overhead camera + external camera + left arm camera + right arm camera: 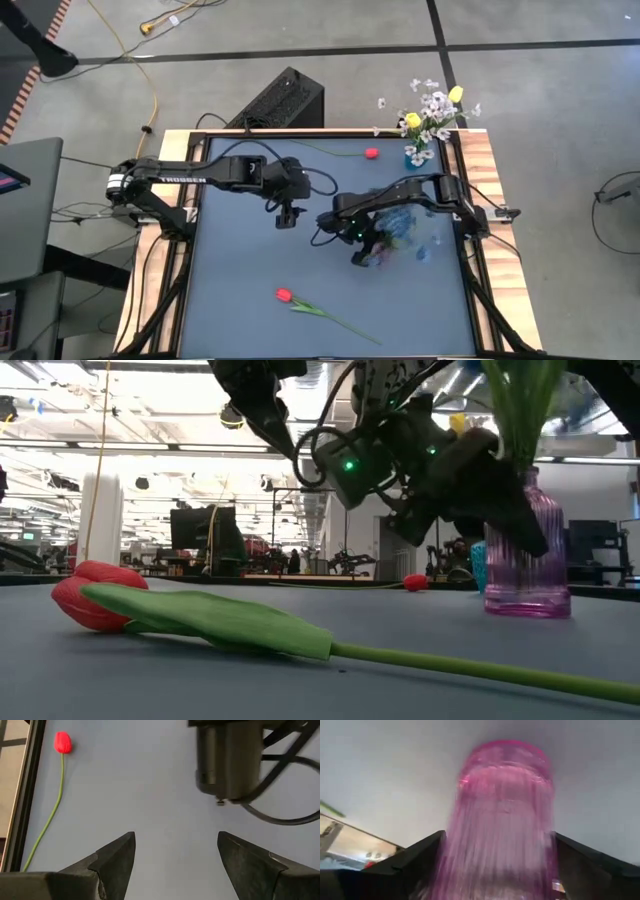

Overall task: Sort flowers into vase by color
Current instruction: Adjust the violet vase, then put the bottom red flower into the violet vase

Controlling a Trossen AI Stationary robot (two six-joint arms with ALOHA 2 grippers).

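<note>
A pink ribbed vase stands upright on its base on the table's right half, with green stems and blue flowers in it. My right gripper is open. Its fingers stand on either side of the vase, slanting down at it. I cannot tell whether they touch it. My left gripper is open and hangs over bare table near the middle. One red tulip lies near the near edge. Another red tulip lies by the far edge.
A blue vase with yellow and white flowers stands at the far right corner. The near tulip's stem runs toward the near right. Black rails frame the table. Cables hang from both arms.
</note>
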